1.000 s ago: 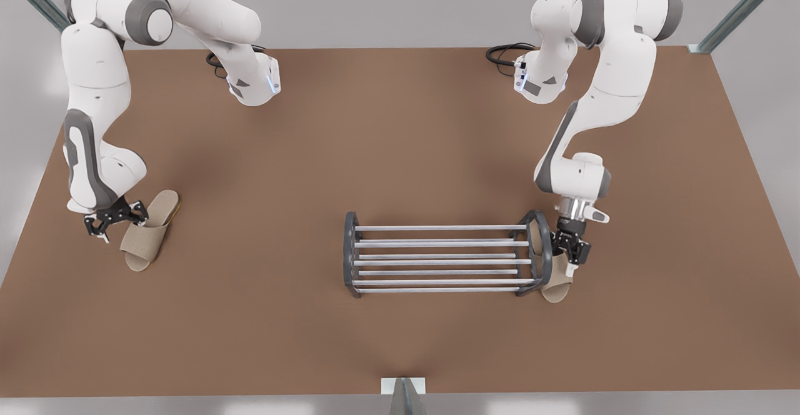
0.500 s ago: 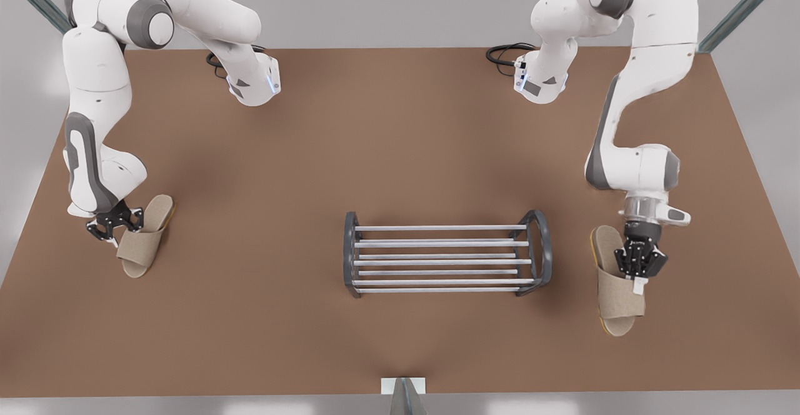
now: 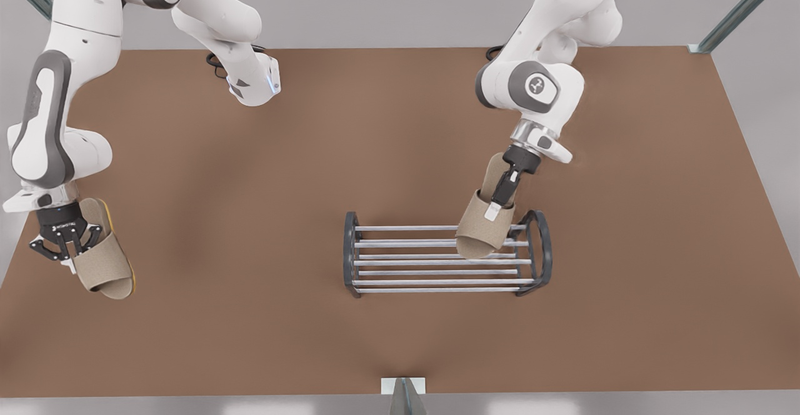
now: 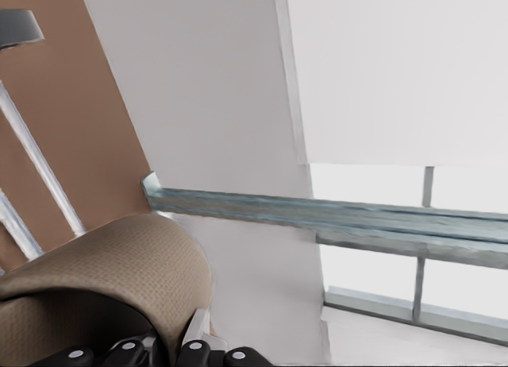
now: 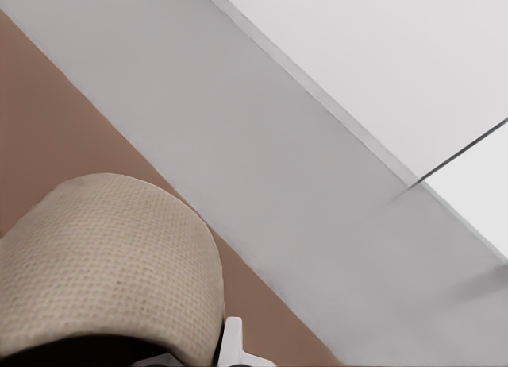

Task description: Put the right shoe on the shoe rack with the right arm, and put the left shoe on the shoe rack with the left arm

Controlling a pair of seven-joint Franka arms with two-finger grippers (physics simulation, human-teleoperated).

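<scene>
Meanwhile, rack bars [image 3: 437, 243] sit beneath one slipper [image 3: 481, 230].

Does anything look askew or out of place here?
Nothing damaged. The tilted slipper in the left gripper hangs toe-down, skewed over the shoe rack bars near one end. The other slipper, in the right gripper, is far off by the table edge.

No legible txt or labels anywhere
</scene>
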